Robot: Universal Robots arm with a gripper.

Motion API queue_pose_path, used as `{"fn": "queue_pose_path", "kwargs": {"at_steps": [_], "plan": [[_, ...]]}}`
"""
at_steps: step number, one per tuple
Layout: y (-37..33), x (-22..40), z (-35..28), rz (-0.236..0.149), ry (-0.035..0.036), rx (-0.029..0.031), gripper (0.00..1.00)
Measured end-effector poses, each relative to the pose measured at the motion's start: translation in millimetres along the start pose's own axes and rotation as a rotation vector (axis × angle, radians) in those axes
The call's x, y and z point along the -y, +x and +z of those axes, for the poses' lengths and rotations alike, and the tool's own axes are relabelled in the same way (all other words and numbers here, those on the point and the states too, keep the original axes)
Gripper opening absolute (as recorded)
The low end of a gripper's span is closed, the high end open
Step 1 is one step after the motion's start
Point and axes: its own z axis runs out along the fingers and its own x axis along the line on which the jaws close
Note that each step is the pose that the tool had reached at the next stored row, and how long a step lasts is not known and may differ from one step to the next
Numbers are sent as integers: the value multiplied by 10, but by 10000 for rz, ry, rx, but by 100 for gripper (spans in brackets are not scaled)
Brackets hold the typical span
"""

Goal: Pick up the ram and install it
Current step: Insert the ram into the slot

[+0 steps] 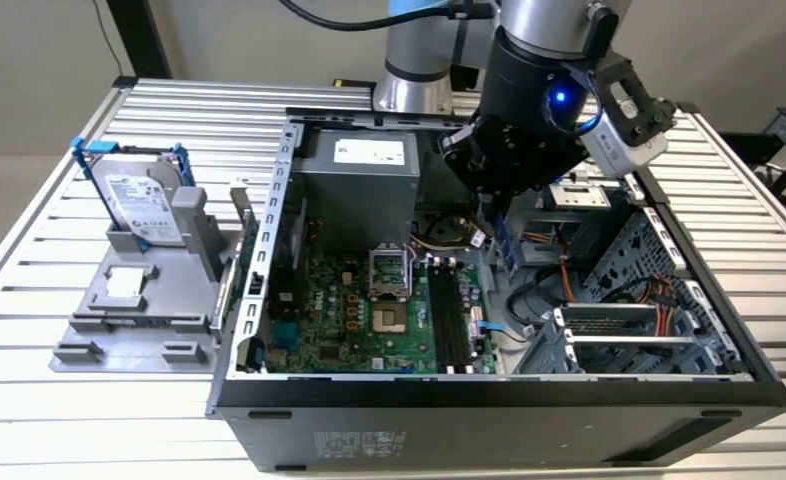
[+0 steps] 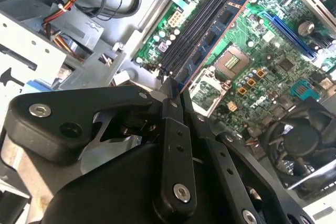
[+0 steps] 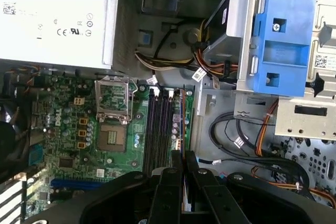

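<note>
Gripper [image 2: 176,95] pinching ram [image 2: 210,39] end, stick reaching past gripper over black motherboard slots [image 2: 193,27].

end effector [image 3: 184,155]: matt black | ram [image 2: 209,39]: smooth circuit board | chassis [image 1: 280,190]: bare metal | table [image 1: 33,420]: ribbed metal

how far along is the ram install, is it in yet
Done: pickup. The fingers are closed on the ram, which sticks out ahead of them. In hand: the gripper holds it over the motherboard's black slots, roughly lined up along them. Left: seating it. In the exterior view the gripper sits well above the slots, so the ram does not look pressed in.
</note>
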Motion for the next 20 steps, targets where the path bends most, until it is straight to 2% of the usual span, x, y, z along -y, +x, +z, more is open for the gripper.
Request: {"fn": "queue_pose_path", "kwargs": {"at_steps": [3,6,10,14,20], "plan": [[2,17,48,185,10,19,0],[9,54,100,347,16,78,0],[23,98,172,476,21,83,0],[26,102,246,886,38,94,0],[33,110,354,1127,47,102,0]]}}
